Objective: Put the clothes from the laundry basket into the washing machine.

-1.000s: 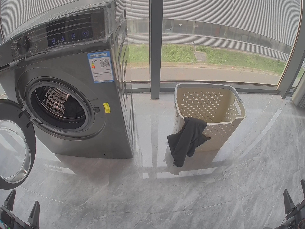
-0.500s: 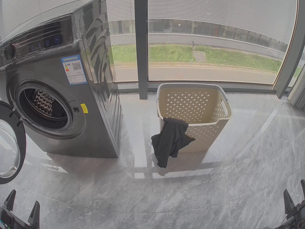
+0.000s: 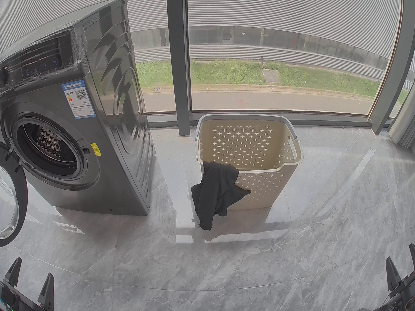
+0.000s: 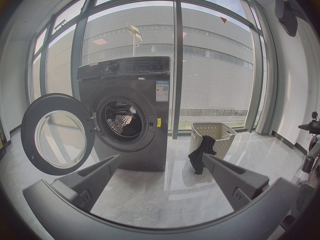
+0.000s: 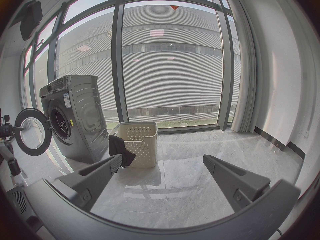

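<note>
Head view: the washing machine (image 3: 86, 122) stands at the floor's window edge, its round door (image 3: 11, 204) swung open and its drum (image 3: 47, 147) showing perforated metal. Beside it but apart, the laundry basket (image 3: 246, 116) has a black garment (image 3: 216, 193) draped over its near rim, hanging down outside. The left gripper (image 4: 161, 157) and right gripper (image 5: 160, 157) both gape wide, holding nothing.

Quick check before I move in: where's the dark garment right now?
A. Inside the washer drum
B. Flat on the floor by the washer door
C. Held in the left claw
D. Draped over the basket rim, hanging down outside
D: the dark garment hangs over the rim of the laundry basket, trailing down its outer wall.
</note>
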Robot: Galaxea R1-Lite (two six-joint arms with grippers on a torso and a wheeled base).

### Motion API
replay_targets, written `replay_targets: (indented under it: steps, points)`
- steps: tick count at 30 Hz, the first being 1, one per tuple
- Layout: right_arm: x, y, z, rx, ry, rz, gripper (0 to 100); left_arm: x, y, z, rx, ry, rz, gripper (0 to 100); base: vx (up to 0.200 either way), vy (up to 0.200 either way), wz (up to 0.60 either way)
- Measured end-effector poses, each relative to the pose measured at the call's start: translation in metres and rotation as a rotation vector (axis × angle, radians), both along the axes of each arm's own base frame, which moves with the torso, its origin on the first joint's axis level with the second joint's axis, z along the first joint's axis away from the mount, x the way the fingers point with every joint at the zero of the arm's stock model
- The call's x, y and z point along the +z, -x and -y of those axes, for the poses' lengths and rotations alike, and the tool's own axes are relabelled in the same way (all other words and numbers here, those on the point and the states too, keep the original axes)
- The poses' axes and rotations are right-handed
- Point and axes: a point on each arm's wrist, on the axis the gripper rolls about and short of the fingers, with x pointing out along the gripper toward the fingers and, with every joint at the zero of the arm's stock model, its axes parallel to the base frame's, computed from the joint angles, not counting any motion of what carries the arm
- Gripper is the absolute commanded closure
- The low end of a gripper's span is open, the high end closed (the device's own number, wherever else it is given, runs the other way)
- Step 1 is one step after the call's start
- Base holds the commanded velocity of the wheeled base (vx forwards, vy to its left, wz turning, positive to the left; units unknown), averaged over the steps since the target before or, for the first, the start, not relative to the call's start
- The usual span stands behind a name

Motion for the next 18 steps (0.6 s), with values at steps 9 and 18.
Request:
replay_targets:
  steps: [9, 18]
  points:
    - [0.0000, 0.0000, 0.0000, 0.000, 0.000, 0.000, 0, 0.0000, 0.0000, 0.0000, 0.000, 0.000, 0.000, 0, 0.200, 0.000, 0.00]
    - [0.0000, 0.0000, 0.0000, 0.000, 0.000, 0.000, 0, 0.0000, 0.0000, 0.0000, 0.000, 0.002, 0.000, 0, 0.200, 0.000, 0.00]
